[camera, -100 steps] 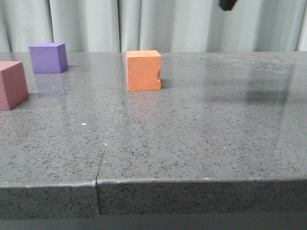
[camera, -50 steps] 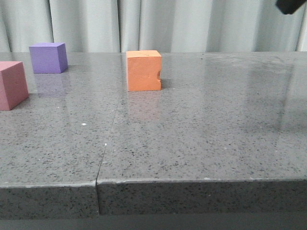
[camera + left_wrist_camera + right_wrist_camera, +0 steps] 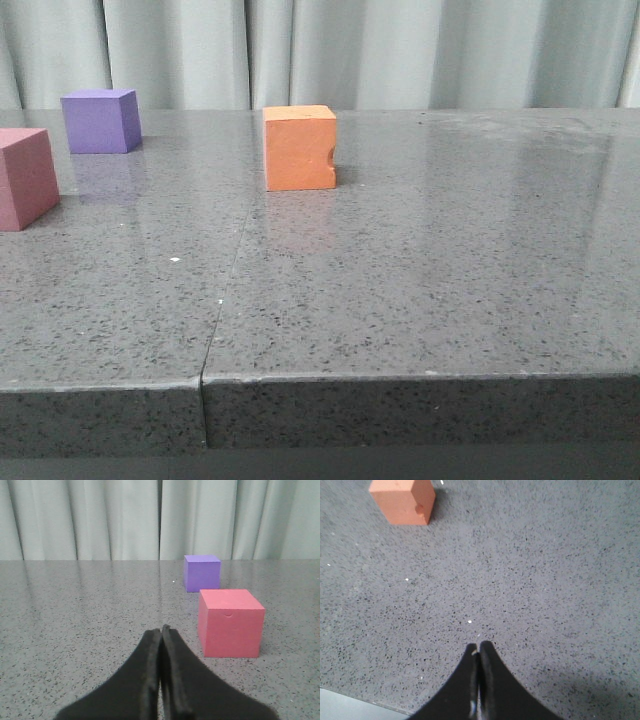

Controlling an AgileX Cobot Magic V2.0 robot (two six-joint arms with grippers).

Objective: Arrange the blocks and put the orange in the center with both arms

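The orange cube (image 3: 299,148) with a notch on its right edge stands on the grey table near the middle back. The purple cube (image 3: 99,121) stands at the back left, and the pinkish-red cube (image 3: 25,177) is at the far left, nearer than it. Neither gripper shows in the front view. My left gripper (image 3: 161,629) is shut and empty, low over the table, with the pinkish-red cube (image 3: 230,623) and the purple cube (image 3: 202,573) ahead of it. My right gripper (image 3: 478,646) is shut and empty above bare table, the orange cube (image 3: 403,501) well away from it.
The grey speckled table (image 3: 420,270) has a seam (image 3: 222,300) running from its front edge towards the back. A grey curtain (image 3: 380,50) hangs behind the table. The table's edge (image 3: 350,697) shows near my right gripper.
A black part of my right arm at the top of the front view moved right and then left the view. The cubes have not moved.
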